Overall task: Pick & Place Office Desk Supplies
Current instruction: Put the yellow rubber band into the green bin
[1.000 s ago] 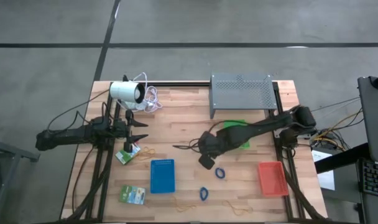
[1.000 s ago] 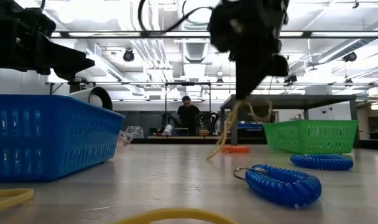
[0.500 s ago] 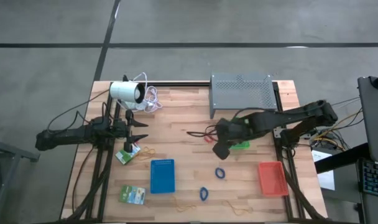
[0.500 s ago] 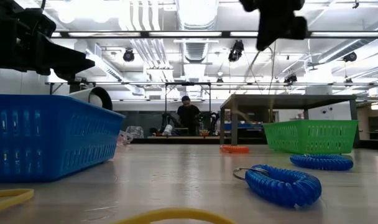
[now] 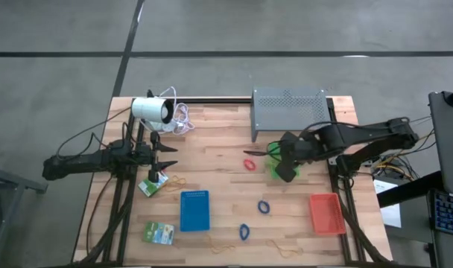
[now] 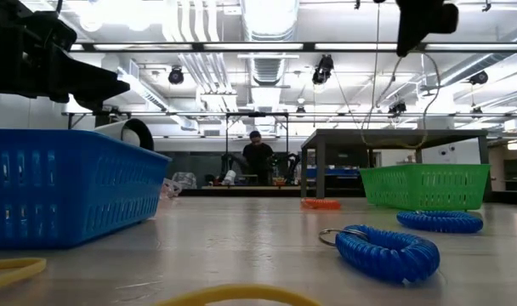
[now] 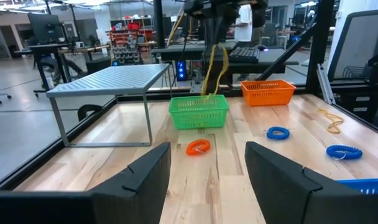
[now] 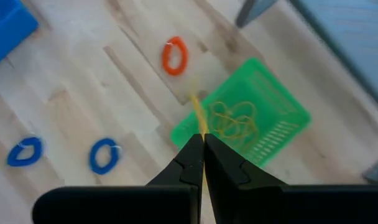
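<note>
Yellow rubber band (image 8: 199, 118) pinched in shut right end effector (image 8: 203, 151), green tray (image 8: 282, 121) directly below; left end effector (image 7: 207, 167) half open, empty.

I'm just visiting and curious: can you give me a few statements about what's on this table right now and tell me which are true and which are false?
1. The right gripper is shut on a yellow rubber band. True.
2. It hangs above the green basket. True.
3. The green basket is empty. False: rubber bands already lie in it.
4. The left gripper holds a blue coil. False: it is open and holds nothing.
5. Two blue coils lie on the table. True.
</note>
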